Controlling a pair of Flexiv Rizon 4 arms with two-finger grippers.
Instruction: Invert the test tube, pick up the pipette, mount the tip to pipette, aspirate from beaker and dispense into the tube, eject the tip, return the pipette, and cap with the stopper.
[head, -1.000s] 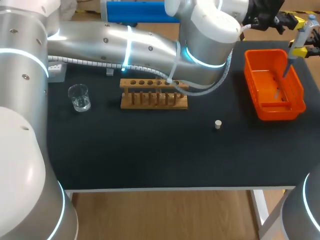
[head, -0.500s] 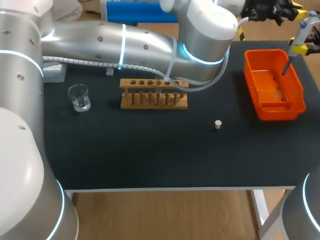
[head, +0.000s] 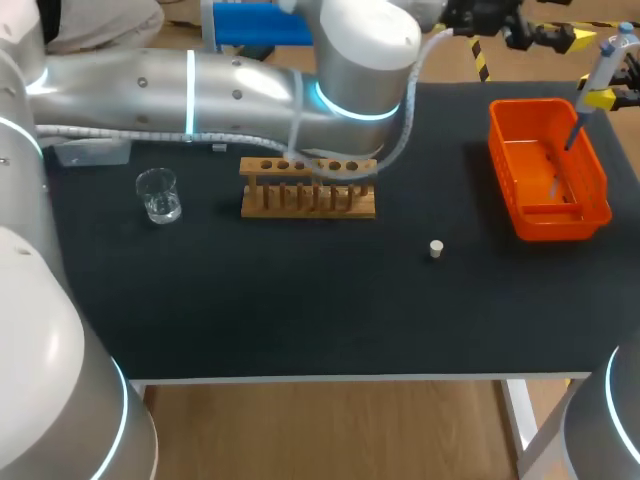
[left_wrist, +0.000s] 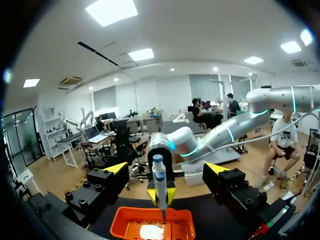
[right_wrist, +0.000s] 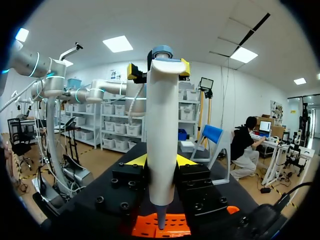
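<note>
Head view: right hand (head: 600, 98) up over the orange basket (head: 497, 140), clamped tight on the pipette (head: 603, 70) from both sides, thin end pointing down into it, likely for the tip-dropping step. Left wrist view: left hand (left_wrist: 167, 170) with fingers (left_wrist: 116, 170) wide apart, holding nothing, facing the pipette from nearby, maybe waiting to help. Stopper (head: 436, 248) alone on the black bench (head: 300, 300) between rack (head: 308, 200) and basket, ready for capping later. Beaker (head: 158, 195) beside the rack's other end.

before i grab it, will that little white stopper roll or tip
Probably light: the stopper is small beside the rack. It stands on end on the mat, so a sideways nudge could topple it, and being round it may then roll.
</note>
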